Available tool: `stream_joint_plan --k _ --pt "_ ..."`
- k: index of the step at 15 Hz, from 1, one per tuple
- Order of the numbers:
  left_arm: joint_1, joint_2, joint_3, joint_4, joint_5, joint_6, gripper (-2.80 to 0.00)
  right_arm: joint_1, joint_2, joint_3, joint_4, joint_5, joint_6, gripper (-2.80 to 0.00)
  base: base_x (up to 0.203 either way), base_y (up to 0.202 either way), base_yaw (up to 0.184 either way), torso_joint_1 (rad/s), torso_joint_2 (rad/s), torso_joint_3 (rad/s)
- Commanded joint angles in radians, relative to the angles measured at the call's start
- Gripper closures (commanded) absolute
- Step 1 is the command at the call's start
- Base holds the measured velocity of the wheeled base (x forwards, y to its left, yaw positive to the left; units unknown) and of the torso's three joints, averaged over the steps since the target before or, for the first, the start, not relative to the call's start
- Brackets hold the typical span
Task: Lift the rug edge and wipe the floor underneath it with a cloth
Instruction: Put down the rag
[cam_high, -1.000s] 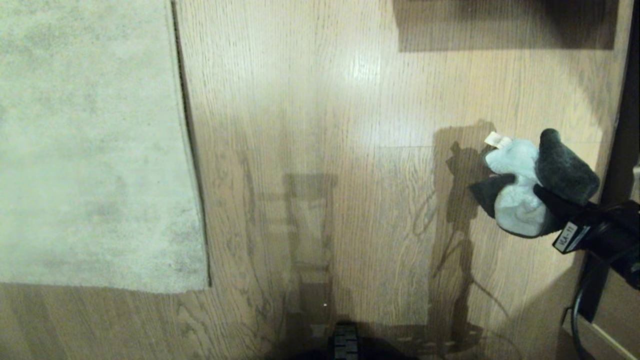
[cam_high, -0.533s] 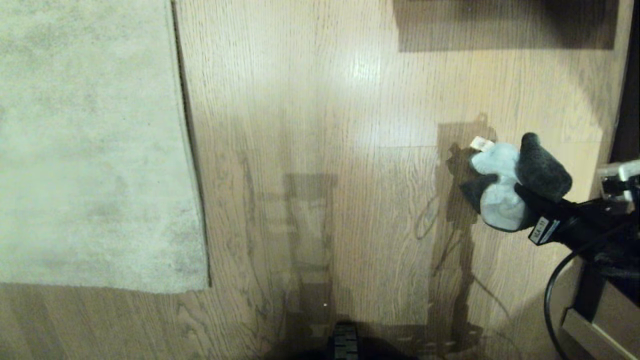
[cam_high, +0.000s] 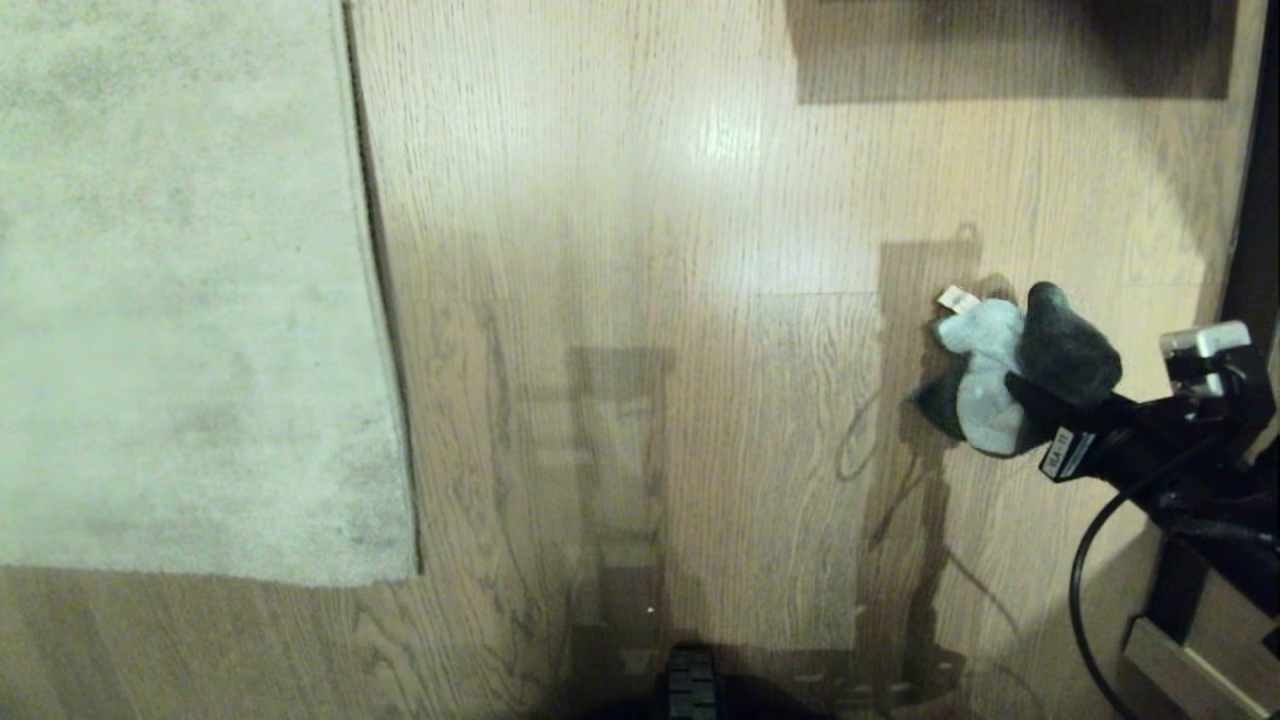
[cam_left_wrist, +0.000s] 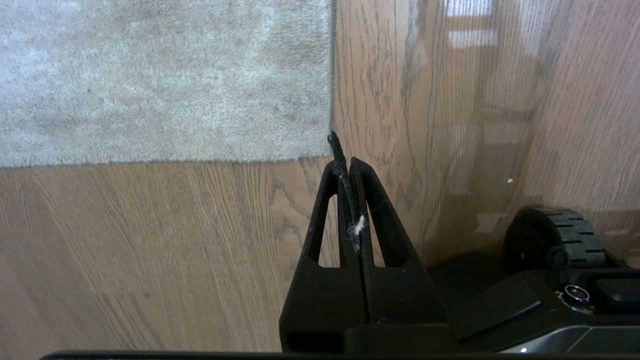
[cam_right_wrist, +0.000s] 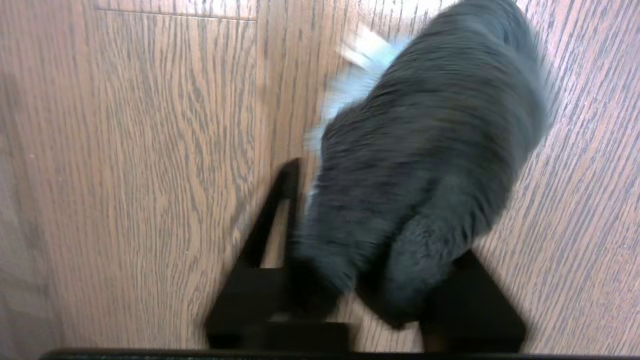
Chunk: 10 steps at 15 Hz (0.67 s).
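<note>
the right gripper (cam_high: 1015, 400) reached in from the right edge above the glossy light-brown wood-plank floor (cam_high: 640, 200), its fingers parted around the bunched dark grey and pale blue cloth (cam_high: 1010, 365). the pale beige short-pile rug edge (cam_high: 385, 300) lay flat, well apart to the left. the left gripper (cam_left_wrist: 345, 155) hung pressed together near the rug's corner.

Dark rectangular piece of furniture (cam_high: 1010, 45) along the far edge, tall black upright panel (cam_high: 1255, 200) at the right border, pale wooden board (cam_high: 1185, 660) in the near-right corner
</note>
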Motion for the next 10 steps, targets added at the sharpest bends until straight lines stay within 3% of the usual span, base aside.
stream_joint_plan --k 1,7,10 --pt "0.001 0.0 0.0 0.001 -0.001 0.0 0.0 -0.006 0.005 -0.02 -0.048 0.001 -0.001 -2.8 0.0 0.0 0.0 0.0 0.0 0.0" --pt "0.001 0.0 0.0 0.001 -0.001 0.0 0.0 -0.014 -0.032 -0.03 -0.048 0.004 0.017 -2.8 0.0 0.0 0.0 0.0 0.0 0.0" --pt "0.0 0.0 0.0 0.001 -0.001 0.0 0.0 -0.014 -0.095 -0.019 -0.048 0.059 0.019 -2.8 0.0 0.0 0.0 0.0 0.0 0.0"
